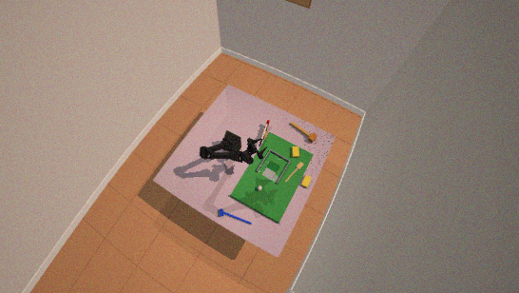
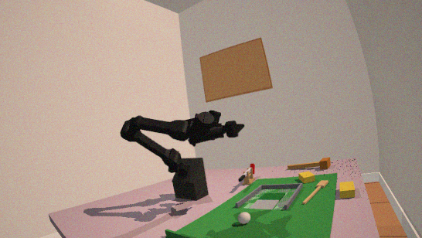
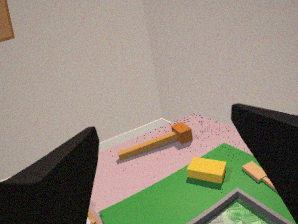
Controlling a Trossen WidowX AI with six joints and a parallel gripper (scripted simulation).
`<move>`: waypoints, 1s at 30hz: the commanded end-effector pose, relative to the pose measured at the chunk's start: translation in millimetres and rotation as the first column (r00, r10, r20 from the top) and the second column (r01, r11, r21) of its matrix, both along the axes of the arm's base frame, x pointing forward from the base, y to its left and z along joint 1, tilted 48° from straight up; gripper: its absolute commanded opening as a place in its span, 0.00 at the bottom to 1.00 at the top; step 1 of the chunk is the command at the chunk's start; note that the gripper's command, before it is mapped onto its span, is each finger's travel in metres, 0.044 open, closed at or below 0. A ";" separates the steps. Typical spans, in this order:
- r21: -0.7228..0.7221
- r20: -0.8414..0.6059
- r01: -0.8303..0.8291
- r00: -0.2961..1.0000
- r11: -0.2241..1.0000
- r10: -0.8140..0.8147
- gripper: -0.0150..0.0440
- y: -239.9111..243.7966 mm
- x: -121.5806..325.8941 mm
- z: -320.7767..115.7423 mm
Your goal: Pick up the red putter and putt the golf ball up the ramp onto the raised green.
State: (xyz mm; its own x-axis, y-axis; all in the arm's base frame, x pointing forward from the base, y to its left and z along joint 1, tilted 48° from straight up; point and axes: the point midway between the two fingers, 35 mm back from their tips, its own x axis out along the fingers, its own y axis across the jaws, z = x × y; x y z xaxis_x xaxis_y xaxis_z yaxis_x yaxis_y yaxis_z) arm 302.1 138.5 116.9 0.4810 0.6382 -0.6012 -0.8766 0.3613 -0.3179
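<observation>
My gripper is open, with nothing between its fingers, and is held high above the table. The red putter rests on a small wooden stand beyond the gripper, at the mat's back left corner. Its red head points up and its dark grip shows lower down in the exterior view. The white golf ball sits on the green mat, in front of the ramp's open end. Grey walls edge the see-through ramp and green patch on three sides.
An orange mallet lies behind the mat. One yellow block is on the mat, another beside it. A wooden paddle lies right of the ramp; a blue mallet lies at the front.
</observation>
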 end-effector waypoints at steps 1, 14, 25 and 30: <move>-0.008 -0.008 0.002 1.000 1.000 -0.002 0.98 0.2 0.3 -2.5; -0.651 -0.425 -0.207 0.897 0.730 -0.124 1.00 -12.0 -30.1 -168.1; -0.846 -0.525 -0.493 0.836 0.204 -0.159 1.00 -47.6 -60.0 -231.2; -0.846 -0.525 -0.493 0.836 0.204 -0.159 1.00 -51.0 -59.5 -234.8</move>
